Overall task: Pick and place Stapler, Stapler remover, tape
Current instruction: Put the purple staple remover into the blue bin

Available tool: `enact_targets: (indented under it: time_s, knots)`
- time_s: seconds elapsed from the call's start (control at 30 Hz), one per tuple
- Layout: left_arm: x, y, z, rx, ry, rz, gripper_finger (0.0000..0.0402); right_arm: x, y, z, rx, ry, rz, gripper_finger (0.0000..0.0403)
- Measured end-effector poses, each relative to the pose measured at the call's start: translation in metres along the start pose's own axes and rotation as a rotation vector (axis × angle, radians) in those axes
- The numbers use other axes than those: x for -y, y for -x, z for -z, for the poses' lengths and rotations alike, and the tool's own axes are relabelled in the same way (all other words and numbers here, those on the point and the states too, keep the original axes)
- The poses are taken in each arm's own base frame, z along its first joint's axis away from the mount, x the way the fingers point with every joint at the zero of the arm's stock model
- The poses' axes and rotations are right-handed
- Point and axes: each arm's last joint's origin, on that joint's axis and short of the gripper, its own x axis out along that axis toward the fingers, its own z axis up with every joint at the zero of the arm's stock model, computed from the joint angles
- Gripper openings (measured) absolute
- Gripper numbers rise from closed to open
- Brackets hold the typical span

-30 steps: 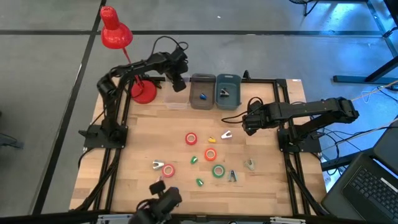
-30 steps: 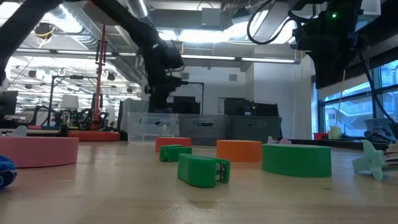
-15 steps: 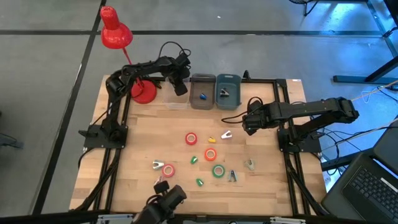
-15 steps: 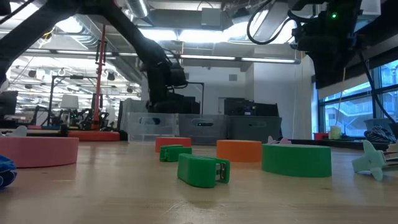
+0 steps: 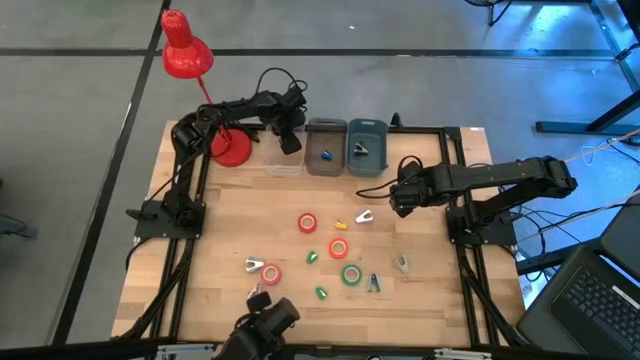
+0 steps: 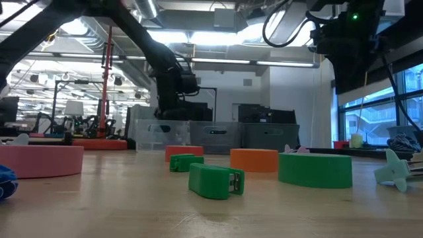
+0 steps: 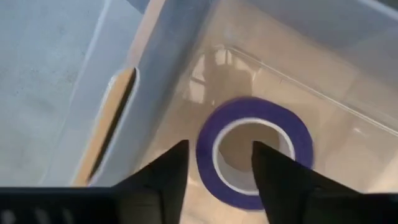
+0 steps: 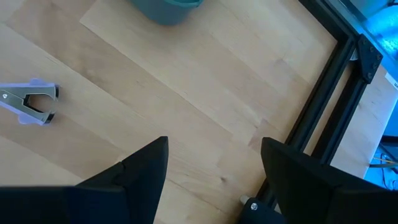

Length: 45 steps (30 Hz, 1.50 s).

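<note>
Inside clear plastic bin (image 7: 348,74), purple tape ring (image 7: 254,152)

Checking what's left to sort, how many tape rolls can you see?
5: red, orange, green and pink on the table; purple in the clear bin. Others may be hidden.

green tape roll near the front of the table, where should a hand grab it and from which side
Come straight down from above on the green tape roll and pinch its ring wall, one finger in the pale core and one outside. It lies flat on the table, hole up, so the wall is the only thin part to close on. A staple remover lies close on its right, so the left part of the ring looks freer.
</note>
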Motion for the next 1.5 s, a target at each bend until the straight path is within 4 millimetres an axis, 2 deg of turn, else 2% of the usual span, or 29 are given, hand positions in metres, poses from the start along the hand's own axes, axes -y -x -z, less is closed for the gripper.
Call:
enact_targets:
  time_s: [0.1, 0.2, 0.33, 0.43, 0.57, 0.7, 0.9, 1.07, 1.23, 1.37, 1.5]
  knots:
    - [0.001, 0.011, 0.002, 0.0, 0.016, 0.029, 0.0196, 0.0, 0.0, 0.0, -0.001, 0.001, 0.002, 0.0258]
    - [0.002, 0.033, 0.006, 0.016, 0.035, 0.064, 0.0209, 0.001, 0.0, 0.001, -0.006, 0.006, 0.01, 0.0258]
    - [0.004, 0.081, 0.015, 0.081, 0.103, 0.084, 0.0209, 0.001, 0.0, 0.001, -0.007, 0.007, 0.012, 0.0258]
    - [0.012, 0.12, 0.024, 0.189, 0.151, 0.165, 0.02, 0.001, 0.0, 0.001, -0.007, 0.007, 0.011, 0.0258]
    - [0.04, 0.164, 0.043, 0.301, 0.145, 0.271, 0.019, 0.001, 0.0, 0.001, -0.009, 0.039, 0.007, 0.0258]
    - [0.078, 0.191, 0.07, 0.35, 0.111, 0.35, 0.0185, -0.003, 0.0, 0.0, -0.027, 0.107, -0.047, 0.0259]
    - [0.138, 0.198, 0.111, 0.423, 0.082, 0.452, 0.0186, -0.018, 0.002, -0.005, -0.035, 0.227, -0.266, 0.0259]
    - [0.17, 0.193, 0.141, 0.517, 0.104, 0.459, 0.0181, -0.033, 0.008, -0.008, -0.087, 0.334, -0.561, 0.0259]
    - [0.184, 0.194, 0.158, 0.645, 0.15, 0.463, 0.018, -0.046, 0.017, -0.007, -0.096, 0.429, -0.78, 0.0259]
    - [0.186, 0.197, 0.16, 0.712, 0.178, 0.412, 0.018, -0.054, 0.018, -0.005, -0.02, 0.541, -0.779, 0.0259]
    - [0.186, 0.198, 0.159, 0.741, 0.184, 0.369, 0.018, -0.066, 0.008, -0.006, 0.014, 0.663, -0.745, 0.0259]
